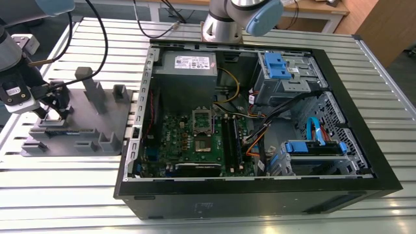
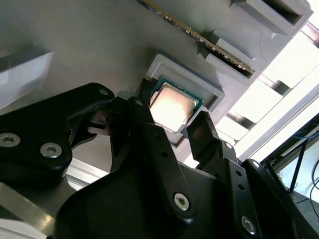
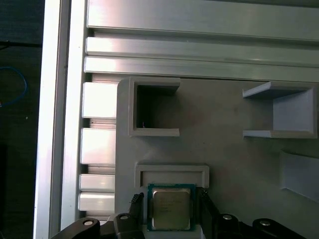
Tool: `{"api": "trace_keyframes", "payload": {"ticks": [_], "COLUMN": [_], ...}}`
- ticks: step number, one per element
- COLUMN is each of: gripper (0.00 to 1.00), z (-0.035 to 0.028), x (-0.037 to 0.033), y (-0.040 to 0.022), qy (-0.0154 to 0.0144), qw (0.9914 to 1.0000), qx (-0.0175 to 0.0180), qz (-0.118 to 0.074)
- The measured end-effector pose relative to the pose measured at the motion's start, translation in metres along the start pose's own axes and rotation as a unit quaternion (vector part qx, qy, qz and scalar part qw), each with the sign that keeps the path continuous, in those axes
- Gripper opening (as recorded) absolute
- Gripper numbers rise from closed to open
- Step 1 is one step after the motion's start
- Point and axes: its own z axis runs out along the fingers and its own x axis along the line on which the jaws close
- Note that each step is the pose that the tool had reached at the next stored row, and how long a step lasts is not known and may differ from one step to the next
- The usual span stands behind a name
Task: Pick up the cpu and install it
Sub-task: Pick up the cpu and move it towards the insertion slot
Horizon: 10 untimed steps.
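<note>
Grey moulded plastic tray (image 1: 114, 123) lies at the exterior view's left on the slatted aluminium table (image 1: 71, 195). The black two-fingered gripper (image 1: 57, 113) hangs over the tray's left part, pointing straight down. The arm's pale wrist (image 1: 14, 92) comes in above it from the left edge, roughly upright, with black cables looping off behind.

In both wrist views the cpu, a small flat square chip with a shiny silver top and thin dark rim (image 3: 170, 209) (image 2: 172, 105), sits flat in its shallow square pocket close to the tray's edge. The black fingers (image 3: 137, 205) stand one on each side of it, just beside two opposite edges. The jaws are open only a little wider than the chip and have hold of nothing; a thin gap shows on either side.

The step in hand looks to be the pick-up, with the chip bracketed but not yet gripped. That grasp calls for an even squeeze on the thin rim, keeping the chip level.

Well to the right, the open black computer case (image 1: 260, 197) holds the green motherboard (image 1: 175, 144). Its rectangular metal socket frame (image 1: 202, 121) is far from the chip, so installation has not begun.
</note>
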Motion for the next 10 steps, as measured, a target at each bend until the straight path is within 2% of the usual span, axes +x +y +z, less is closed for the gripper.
{"api": "trace_keyframes", "payload": {"ticks": [10], "gripper": [0.56], "z": [-0.0002], "x": [0.0], "y": [0.0], "qy": [0.0], "qw": [1.0], "qx": [0.0], "qz": [0.0]}}
